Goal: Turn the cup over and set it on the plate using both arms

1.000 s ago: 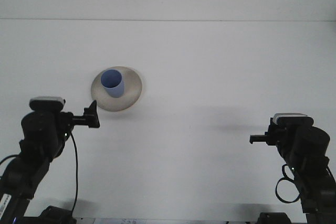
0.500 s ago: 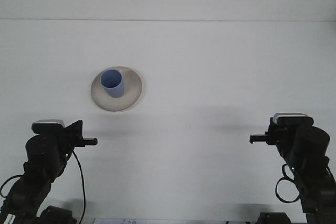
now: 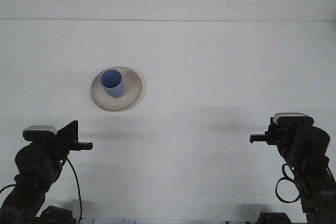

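Our small blue plastic cup (image 3: 112, 83) stands upright on the round beige plate (image 3: 132, 94), so we judge placement done. We cannot tell either jaw state; the left gripper (image 3: 84, 145) and right gripper (image 3: 255, 138) should park low, well apart from it.

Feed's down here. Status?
Left gripper and right gripper low, holding nothing. Cup standing on plate. Nothing in the way.

No readable text, label or number anywhere (faint marks at the bottom edge illegible).
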You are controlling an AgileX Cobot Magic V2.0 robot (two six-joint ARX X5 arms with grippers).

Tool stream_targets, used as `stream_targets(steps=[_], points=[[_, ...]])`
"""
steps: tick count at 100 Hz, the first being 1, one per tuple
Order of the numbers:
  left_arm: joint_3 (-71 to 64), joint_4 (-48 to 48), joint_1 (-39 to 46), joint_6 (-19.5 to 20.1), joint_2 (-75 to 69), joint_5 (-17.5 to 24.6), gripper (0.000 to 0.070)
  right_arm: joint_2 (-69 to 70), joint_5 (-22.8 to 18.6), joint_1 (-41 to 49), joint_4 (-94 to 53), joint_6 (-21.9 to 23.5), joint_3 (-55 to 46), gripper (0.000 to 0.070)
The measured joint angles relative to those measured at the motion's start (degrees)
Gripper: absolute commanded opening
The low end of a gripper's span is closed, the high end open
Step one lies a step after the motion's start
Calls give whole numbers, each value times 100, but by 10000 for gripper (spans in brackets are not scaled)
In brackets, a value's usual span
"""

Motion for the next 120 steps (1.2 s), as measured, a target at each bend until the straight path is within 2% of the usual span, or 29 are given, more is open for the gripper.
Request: stream_targets(steps=[17,30,47,56,84,120], points=[[-11,92,13,98,-380,-13,15,0,-2,0,0,0,0,0],[-407,957,144,396,-863,-9,15,0,-2,0,0,2,0,0],[-1578,1965,367,632,-1537,457,15,0,-2,0,0,0,0,0],[-2245,2210,431,651,-1895,579,15,0,0,0,0,0,0,0],[-3670,2889,457,623,-2876,588,15,0,-2,0,0,0,0,0],[-3668,3040,525,605,-2931,597,15,0,-2,0,0,2,0,0]])
